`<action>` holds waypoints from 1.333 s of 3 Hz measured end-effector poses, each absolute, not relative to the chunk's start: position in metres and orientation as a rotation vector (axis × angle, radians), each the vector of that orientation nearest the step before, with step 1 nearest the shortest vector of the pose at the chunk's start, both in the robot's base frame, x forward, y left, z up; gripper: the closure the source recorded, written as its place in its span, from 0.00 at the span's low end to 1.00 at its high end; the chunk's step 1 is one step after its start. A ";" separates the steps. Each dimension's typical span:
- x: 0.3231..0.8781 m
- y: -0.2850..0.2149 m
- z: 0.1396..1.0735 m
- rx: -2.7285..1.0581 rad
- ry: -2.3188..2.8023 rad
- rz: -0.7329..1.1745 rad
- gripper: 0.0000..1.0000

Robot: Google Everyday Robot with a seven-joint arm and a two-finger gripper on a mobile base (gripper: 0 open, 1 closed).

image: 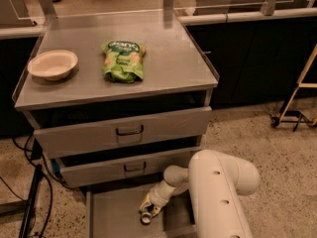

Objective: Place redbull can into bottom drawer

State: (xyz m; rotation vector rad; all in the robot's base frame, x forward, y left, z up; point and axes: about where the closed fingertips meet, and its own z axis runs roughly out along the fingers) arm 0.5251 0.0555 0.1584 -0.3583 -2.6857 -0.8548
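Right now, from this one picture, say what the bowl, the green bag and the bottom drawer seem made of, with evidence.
The bowl: matte cream, likely paper or plastic; no shine. The green bag: glossy crinkled film, probably plastic. The bottom drawer: grey sheet metal, dull sheen on flat floor. The gripper sits low inside it, at the redbull can, whose round end glints like metal.
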 end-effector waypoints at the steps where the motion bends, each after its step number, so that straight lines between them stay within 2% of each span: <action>1: 0.525 0.056 0.153 -0.383 -2.687 -0.855 1.00; 4: 0.510 0.059 0.144 -0.461 -2.708 -0.846 1.00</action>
